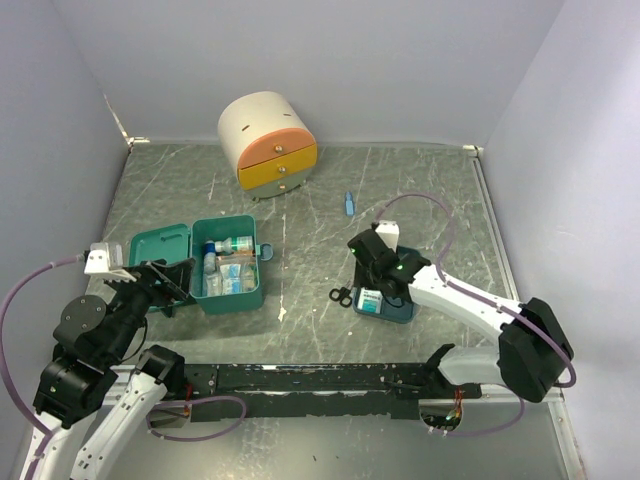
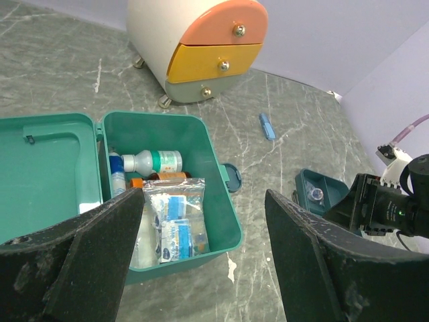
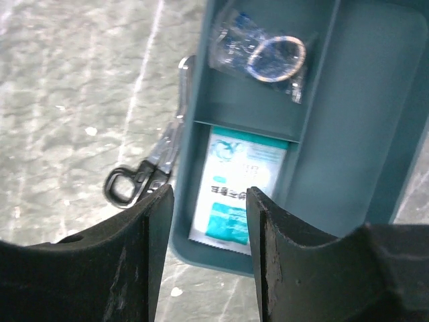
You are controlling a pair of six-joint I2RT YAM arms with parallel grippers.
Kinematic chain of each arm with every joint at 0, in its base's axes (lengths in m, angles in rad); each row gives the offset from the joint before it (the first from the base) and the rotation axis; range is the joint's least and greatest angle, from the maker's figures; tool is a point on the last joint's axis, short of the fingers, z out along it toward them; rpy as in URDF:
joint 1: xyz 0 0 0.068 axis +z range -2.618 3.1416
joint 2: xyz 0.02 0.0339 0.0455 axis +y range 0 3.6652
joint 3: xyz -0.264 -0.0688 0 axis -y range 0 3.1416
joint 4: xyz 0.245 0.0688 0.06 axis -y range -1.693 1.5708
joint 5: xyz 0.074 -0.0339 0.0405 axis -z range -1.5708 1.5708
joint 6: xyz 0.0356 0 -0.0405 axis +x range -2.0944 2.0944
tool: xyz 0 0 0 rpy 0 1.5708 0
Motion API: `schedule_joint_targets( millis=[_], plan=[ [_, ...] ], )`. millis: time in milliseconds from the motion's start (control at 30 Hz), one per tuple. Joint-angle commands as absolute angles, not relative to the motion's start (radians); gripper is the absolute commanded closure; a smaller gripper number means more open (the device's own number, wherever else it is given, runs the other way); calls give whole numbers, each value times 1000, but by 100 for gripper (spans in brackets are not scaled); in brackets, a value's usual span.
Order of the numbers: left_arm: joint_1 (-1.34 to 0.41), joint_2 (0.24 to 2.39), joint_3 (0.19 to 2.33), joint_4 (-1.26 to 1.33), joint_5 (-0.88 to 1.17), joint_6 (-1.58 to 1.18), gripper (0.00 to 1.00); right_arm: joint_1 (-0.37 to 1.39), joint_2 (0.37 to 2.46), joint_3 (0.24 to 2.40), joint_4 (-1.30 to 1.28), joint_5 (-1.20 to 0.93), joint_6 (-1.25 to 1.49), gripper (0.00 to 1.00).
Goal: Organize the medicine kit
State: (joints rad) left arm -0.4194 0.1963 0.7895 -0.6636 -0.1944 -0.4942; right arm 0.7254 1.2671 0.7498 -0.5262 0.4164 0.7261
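Black left end effector (image 2: 204, 201), wide open and empty, hangs before the open medicine kit (image 1: 232, 300) at the left of the desk (image 1: 420, 200). The right end effector (image 3: 209, 193), part-open and empty, hovers over a sachet (image 3: 238, 191) in the blue tray (image 3: 375, 100). Closing off-centre may pinch the tray wall.

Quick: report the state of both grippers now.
Left gripper: open, holding nothing, near the medicine kit.
Right gripper: open, holding nothing, over the packet in the blue tray.
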Motion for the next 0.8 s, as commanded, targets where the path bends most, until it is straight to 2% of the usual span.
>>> schedule_joint_targets(
  millis=[0, 233, 433, 567, 633, 700, 767],
  plan=[
    [-411, 176, 792, -673, -219, -505, 16, 774, 1297, 809, -529, 417, 755, 52],
    [-411, 168, 790, -673, -224, -506, 16, 877, 1455, 892, -478, 430, 778, 51],
    [-411, 160, 790, -675, -226, -506, 16, 893, 1549, 903, -438, 404, 803, 51],
    [-411, 153, 790, -674, -229, -506, 16, 893, 1578, 903, -451, 454, 857, 63],
    [-411, 152, 789, -674, -229, -506, 16, 890, 1587, 902, -457, 491, 879, 66],
    [-411, 154, 789, -673, -229, -506, 16, 887, 1605, 910, -475, 517, 903, 65],
    [-411, 156, 789, -674, -229, -506, 16, 883, 1621, 914, -487, 531, 922, 60]
  ],
)
